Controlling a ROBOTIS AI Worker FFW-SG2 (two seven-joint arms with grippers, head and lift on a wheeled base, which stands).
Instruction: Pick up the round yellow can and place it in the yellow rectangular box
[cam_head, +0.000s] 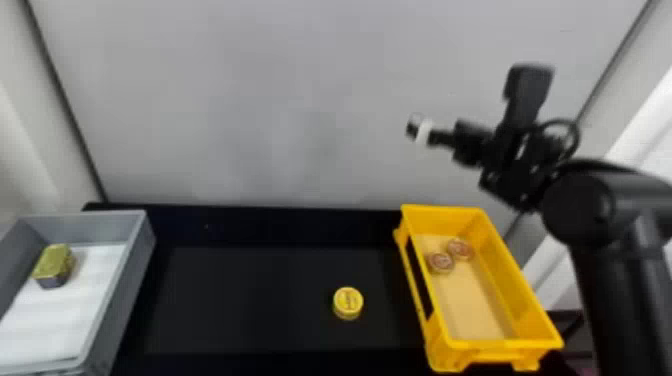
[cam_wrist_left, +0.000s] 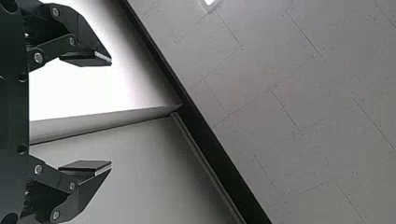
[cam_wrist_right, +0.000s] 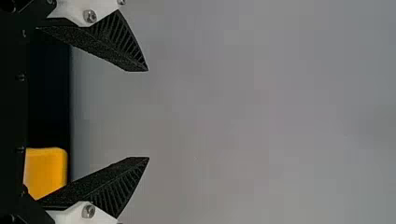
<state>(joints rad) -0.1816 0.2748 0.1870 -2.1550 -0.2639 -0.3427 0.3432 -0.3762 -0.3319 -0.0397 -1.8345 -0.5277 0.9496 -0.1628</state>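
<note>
Round yellow can (cam_head: 348, 301): upright on the black table (cam_head: 270, 300), between the two boxes and nearer the yellow one, outside it and touching neither.
Can and right gripper (cam_head: 413, 126): well apart; in the head view the can lies far below the raised fingertips and to their left, with nothing of the gripper around or against it.
Right fingers: spread wide with a broad gap between the tips, nothing held; the right wrist view shows only plain grey wall in that gap.
Right arm (cam_head: 590, 215): comes in from the right edge of the head view, its wrist raised higher than the boxes, the gripper directed towards the left of that view.
Left gripper (cam_wrist_left: 111, 114): seen in its own wrist view, fingers standing far apart and empty, pale wall behind them; how far it is from the can, I cannot tell.
Yellow rectangular box (cam_head: 530, 300): right of the can, open-topped, a corner of yellow also visible beside the right fingers in their wrist view.
Inside the yellow box: two round reddish tins (cam_head: 440, 262), side by side towards the far end.
Grey box (cam_head: 135, 255): at the left of the table, white-lined, holding a greenish-gold tin (cam_head: 54, 262) near its left wall.
</note>
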